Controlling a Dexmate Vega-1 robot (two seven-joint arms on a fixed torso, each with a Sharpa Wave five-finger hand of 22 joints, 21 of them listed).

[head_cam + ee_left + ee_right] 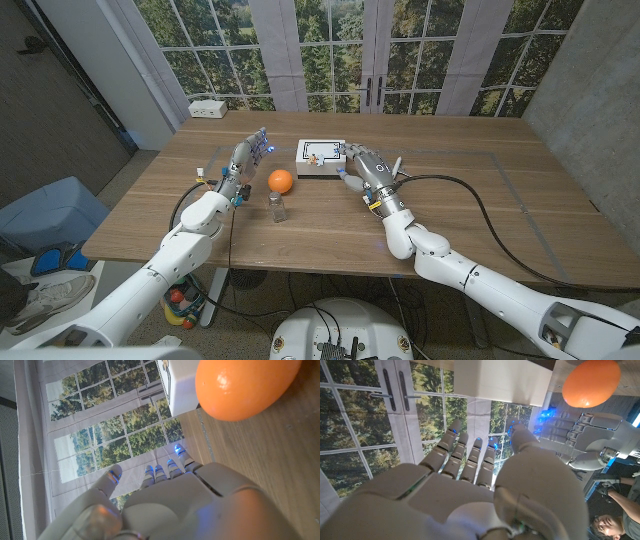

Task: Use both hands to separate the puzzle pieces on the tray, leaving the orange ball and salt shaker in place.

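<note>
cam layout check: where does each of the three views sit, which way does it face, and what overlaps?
Head view: on the robot's head, looking down the wooden table; both arms, left hand, right hand, white tray.
Left wrist view: on the left wrist, along the left hand's palm toward the orange ball.
Right wrist view: on the right wrist, along the right hand's palm toward the tray; left hand beyond.
Shared: ball and tray appear in all three.

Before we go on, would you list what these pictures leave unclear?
- Puzzle pieces on the white square tray: too small in the head view to tell joined from apart.
- Clear glass salt shaker: contents too small to read, head view.
- Round orange ball: cut off by the left wrist picture's edge.
</note>
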